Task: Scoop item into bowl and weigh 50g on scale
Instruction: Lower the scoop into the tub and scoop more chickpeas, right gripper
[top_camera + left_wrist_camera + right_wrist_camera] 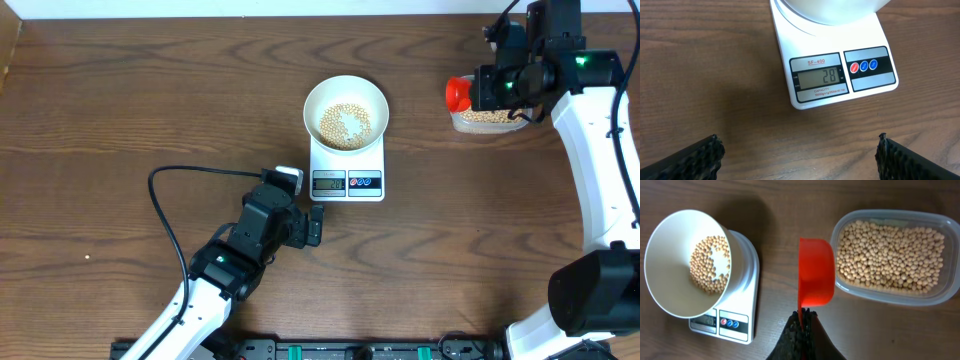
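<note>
beans (345, 124) for the weighing lie ahead of us, so we start close in: our left gripper (799, 152) hangs low over bare table (715, 75), fingers spread wide and holding nothing, seemingly parked so its camera faces the scale (835, 65), whose display (829, 76) reads 28. on the scale stands the white bowl (312, 100) with a thin layer of beans, short of 50, we judge. farthest off, our right gripper (802, 325) is clamped on the handle of the orange scoop (816, 275), held at the edge of the clear tub (940, 299) of beans, likely for another scoop.
</note>
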`<move>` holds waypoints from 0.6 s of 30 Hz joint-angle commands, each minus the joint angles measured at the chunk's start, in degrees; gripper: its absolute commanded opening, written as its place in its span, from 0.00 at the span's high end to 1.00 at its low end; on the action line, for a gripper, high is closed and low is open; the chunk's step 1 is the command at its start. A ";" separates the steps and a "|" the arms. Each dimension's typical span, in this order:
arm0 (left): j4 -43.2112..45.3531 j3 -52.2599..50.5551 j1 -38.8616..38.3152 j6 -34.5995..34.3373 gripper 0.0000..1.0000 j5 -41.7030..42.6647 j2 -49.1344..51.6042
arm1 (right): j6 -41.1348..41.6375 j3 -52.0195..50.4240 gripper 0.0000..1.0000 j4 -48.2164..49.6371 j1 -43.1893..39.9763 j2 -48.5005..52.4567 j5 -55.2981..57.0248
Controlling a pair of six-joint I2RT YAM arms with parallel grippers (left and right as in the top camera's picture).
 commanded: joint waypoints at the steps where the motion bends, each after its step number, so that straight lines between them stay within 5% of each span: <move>1: -0.07 -0.04 -0.13 0.35 0.01 -0.74 0.11 | -0.44 0.15 0.99 1.44 -0.07 -0.26 -0.57; 18: -3.76 -0.04 -0.02 0.37 0.01 -1.81 0.11 | -2.62 0.15 0.99 10.93 1.95 -0.20 4.17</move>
